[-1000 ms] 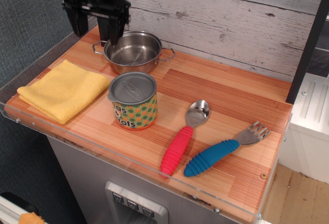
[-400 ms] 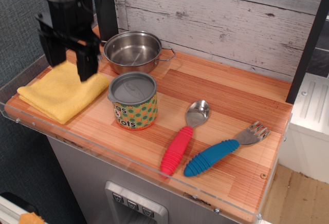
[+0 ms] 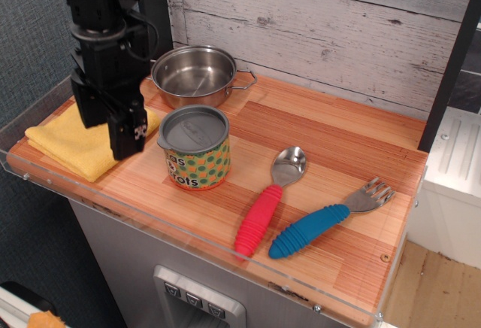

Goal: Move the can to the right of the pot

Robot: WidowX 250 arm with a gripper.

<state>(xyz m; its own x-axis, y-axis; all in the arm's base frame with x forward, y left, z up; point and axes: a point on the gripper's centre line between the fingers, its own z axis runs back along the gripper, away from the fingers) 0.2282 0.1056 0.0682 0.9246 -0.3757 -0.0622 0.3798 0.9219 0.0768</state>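
Approach step. Your gripper (image 3: pixel 111 125) hung left of the can (image 3: pixel 195 147), fingers parted, holding nothing. Can stood just in front of the pot (image 3: pixel 195 75). Next: shift right over the can, descend, close.

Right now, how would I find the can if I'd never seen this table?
Start at the wooden table against the plank wall. Near its back left corner sits a shiny pot; the can stands just in front of it, right of the yellow cloth. It is the only thing with a grey lid and an orange label dotted green.
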